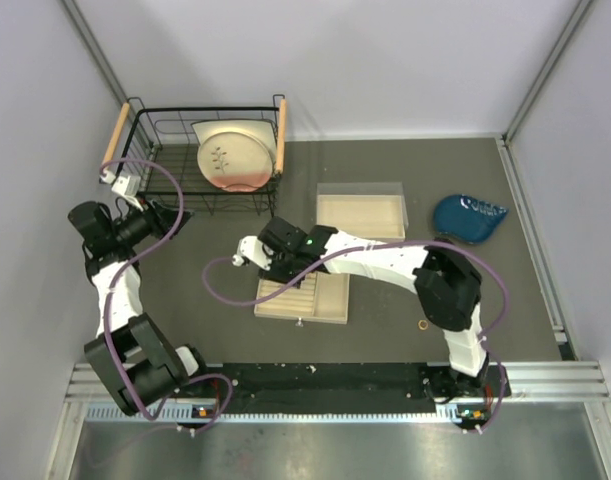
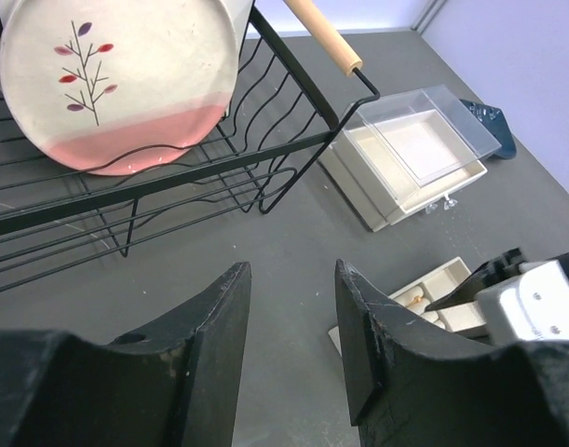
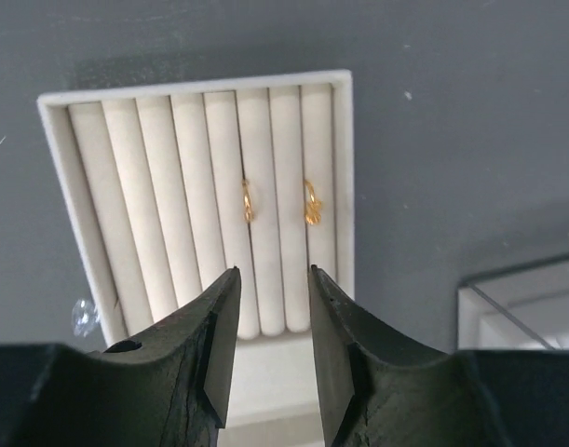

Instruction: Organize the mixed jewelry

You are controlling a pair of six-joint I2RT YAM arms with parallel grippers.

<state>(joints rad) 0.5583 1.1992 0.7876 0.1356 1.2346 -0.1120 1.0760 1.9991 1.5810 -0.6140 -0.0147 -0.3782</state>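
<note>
Your right gripper (image 3: 273,279) hangs part-open and empty over the ridged tray (image 3: 126,186), two gold rings (image 3: 248,200) seated in its slots. Lift straight up so you don't snag them. Left gripper (image 2: 293,279) idles half-open, holding nothing, by the rack (image 2: 293,140).

Two rings (image 3: 248,202) sit in separate grooves of the tray (image 1: 303,298), with the right gripper (image 3: 273,275) over it. Behind the tray to its right lies the box (image 1: 361,215); behind to its left stands the rack (image 1: 160,150), a plate (image 1: 235,155) in it. Right of the tray a loose ring (image 1: 423,324) lies on the table (image 1: 385,340), with the dish (image 1: 468,217) farther right and behind.
</note>
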